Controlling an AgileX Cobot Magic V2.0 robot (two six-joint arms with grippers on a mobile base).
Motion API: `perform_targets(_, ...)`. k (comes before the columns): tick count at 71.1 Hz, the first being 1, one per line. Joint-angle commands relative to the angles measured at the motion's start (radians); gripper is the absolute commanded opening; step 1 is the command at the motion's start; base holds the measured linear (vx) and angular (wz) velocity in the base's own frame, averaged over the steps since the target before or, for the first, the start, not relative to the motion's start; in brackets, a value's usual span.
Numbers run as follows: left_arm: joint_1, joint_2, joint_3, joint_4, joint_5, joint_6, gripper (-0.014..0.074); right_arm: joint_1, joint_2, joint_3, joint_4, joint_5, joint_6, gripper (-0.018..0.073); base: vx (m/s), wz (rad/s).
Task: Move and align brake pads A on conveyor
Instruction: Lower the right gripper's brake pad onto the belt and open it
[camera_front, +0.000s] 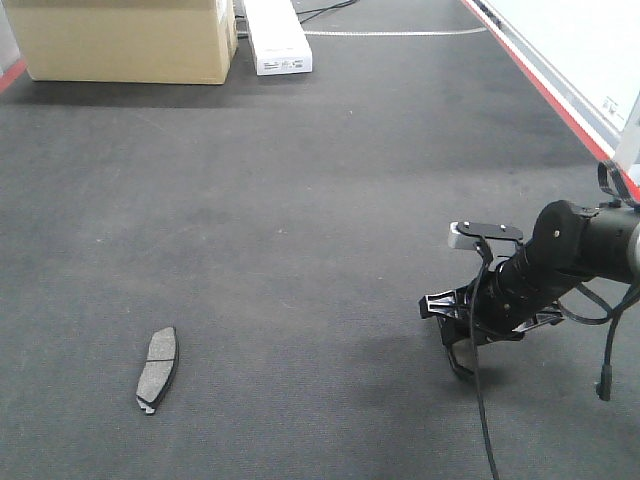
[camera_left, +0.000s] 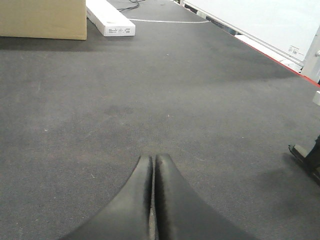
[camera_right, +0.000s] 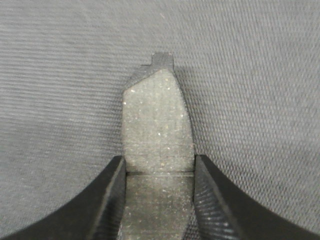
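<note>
Held brake pad (camera_right: 157, 120) lies lengthwise between the two fingers (camera_right: 112, 200) of the right gripper (camera_right: 159, 162). The fingers press against its two long edges at about the cross groove. The jaws are parted only by the pad's width. The end tab points away from the camera, and the near end is cut off by the lower edge of the right wrist view. Whether this pad rests on the belt or is raised just above it cannot be told.

In the front view the right gripper (camera_front: 458, 345) hangs low over the right part of the conveyor (camera_front: 300, 230). Its fingers and cables hide most of the pad there, which is hard to make out.

Loose brake pad (camera_front: 157, 370) lies flat on the belt at lower left, well apart from the right arm, with its tab toward the camera.

Left gripper (camera_left: 153, 159) appears only in its own wrist view. Its fingertips are pressed together with nothing between them, above bare belt, and the rest of it is out of frame.

At the far end stand a cardboard box (camera_front: 125, 40) and a long white box (camera_front: 277, 35), both cut off by the upper edge. A red strip (camera_front: 540, 75) borders the belt on the right.
</note>
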Motion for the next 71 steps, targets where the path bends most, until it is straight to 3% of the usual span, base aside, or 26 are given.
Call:
perform_targets(1, -0.003, 0.003, -0.025, 0.002, -0.079, 0.0, -0.0008, -0.003, -0.045, -0.033, 0.008, -0.026, 0.001, 0.0337, 0.0, 0.0)
perform_targets(16, -0.003, 0.003, -0.025, 0.002, -0.079, 0.0, -0.0008, -0.005, -0.045, -0.033, 0.008, -0.025, 0.001, 0.0424, 0.0, 0.0)
perform_targets(34, -0.003, 0.003, -0.025, 0.002, -0.079, 0.0, -0.0008, -0.005, -0.15, -0.07, -0.038, 0.024, -0.004, 0.04, 0.0, 0.0)
perform_targets(48, -0.003, 0.003, -0.025, 0.002, -0.079, 0.0, -0.0008, -0.005, -0.379, -0.068, -0.117, 0.023, -0.004, 0.033, 0.0, 0.0)
perform_targets(71, -0.003, 0.003, -0.025, 0.002, -0.079, 0.0, -0.0008, -0.003, -0.666, -0.008, -0.117, -0.023, -0.035, 0.0112, 0.0, 0.0)
